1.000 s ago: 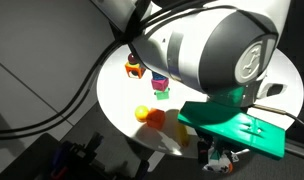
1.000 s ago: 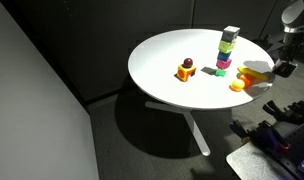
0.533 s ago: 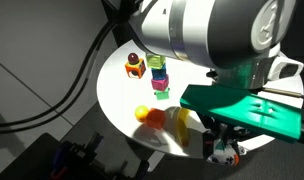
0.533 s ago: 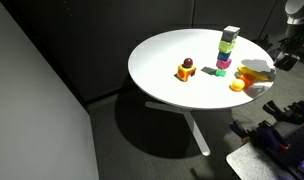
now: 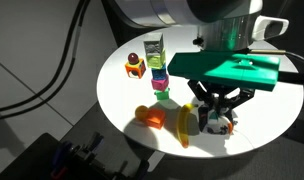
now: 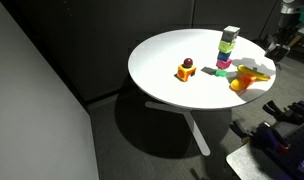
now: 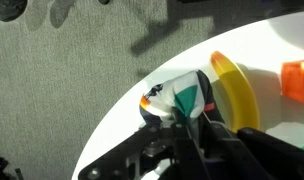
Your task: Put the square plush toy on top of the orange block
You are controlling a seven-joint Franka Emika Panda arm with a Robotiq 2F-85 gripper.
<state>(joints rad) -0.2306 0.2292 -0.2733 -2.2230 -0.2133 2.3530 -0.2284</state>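
Observation:
My gripper (image 5: 216, 116) is shut on the square plush toy (image 5: 222, 126), white with teal patches and a bit of red, and holds it well above the white table next to the yellow banana (image 5: 184, 126). The orange block (image 5: 150, 117) lies on the far side of the banana from the toy. In the wrist view the toy (image 7: 176, 99) sits between my fingers, with the gripper (image 7: 182, 116) closed around it, the banana (image 7: 237, 95) beside it and the orange block (image 7: 297, 80) at the right edge. In an exterior view the gripper (image 6: 277, 47) is at the table's right rim.
A tall stack of multicoloured blocks (image 5: 157, 72) stands behind the orange block, also visible in an exterior view (image 6: 228, 50). A small orange-yellow object with a dark top (image 5: 135, 66) sits further back. The round white table (image 5: 117, 95) drops off to dark floor close to the toy.
The gripper has carried the plush toy from beyond the table's edge inward and up over the tabletop, to beside the banana. The other objects have not moved.

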